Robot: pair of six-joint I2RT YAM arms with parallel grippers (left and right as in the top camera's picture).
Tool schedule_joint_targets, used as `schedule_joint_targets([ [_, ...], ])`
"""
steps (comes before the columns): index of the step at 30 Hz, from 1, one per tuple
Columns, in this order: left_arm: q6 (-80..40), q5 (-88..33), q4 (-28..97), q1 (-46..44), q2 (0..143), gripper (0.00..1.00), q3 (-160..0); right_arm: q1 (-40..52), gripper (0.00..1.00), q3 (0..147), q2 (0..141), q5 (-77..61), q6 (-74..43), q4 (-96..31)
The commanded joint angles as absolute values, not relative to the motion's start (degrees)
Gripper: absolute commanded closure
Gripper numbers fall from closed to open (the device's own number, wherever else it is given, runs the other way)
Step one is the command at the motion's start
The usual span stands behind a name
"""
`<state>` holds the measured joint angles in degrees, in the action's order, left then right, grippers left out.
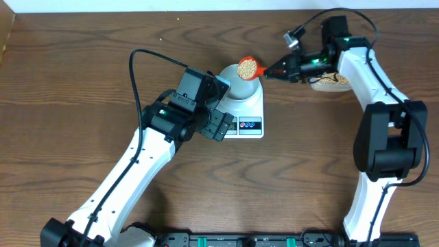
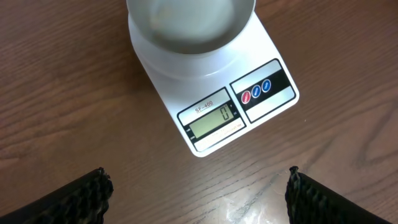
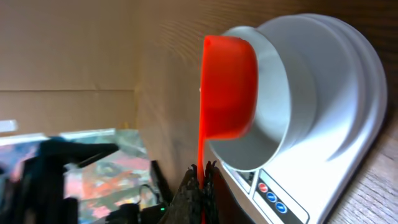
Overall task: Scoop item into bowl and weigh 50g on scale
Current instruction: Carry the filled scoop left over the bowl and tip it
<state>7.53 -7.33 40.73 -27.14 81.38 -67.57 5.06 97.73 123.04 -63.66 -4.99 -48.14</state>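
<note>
The white scale sits mid-table with the pale bowl on it. The bowl looks empty in the left wrist view, and the scale display reads 0. A red scoop heaped with beige beans hovers over the bowl's far rim. My right gripper is shut on its thin handle. In the right wrist view the scoop is seen from its underside in front of the bowl's opening, with the gripper pinching the handle. My left gripper is open and empty high up by the scale's left side.
A tub of beans lies at the right behind the right arm. The scale's buttons face the left gripper. Bare wooden table surrounds the scale, and a wall edge runs along the back.
</note>
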Motion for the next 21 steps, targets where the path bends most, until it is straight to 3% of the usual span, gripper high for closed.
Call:
schedule_joint_targets([
  [1, 7.88, -6.85, 40.93, -26.92, 81.32, 0.09, -67.83, 6.70, 0.99, 97.84, 121.23, -58.72, -6.37, -47.92],
  [8, 7.88, -6.83, 40.93, -26.92, 81.32, 0.08, -67.83, 10.70, 0.99, 97.91, 117.21, -47.22, -6.17, -47.57],
  [11, 7.88, -6.85, 40.93, -26.92, 81.32, 0.09, -67.83, 14.26, 0.99, 97.91, 113.21, -35.46, -6.20, -47.62],
  [21, 7.88, -6.85, 40.93, -26.92, 81.32, 0.09, -67.83, 18.31, 0.99, 97.91, 111.48, -26.28, -6.26, -47.79],
])
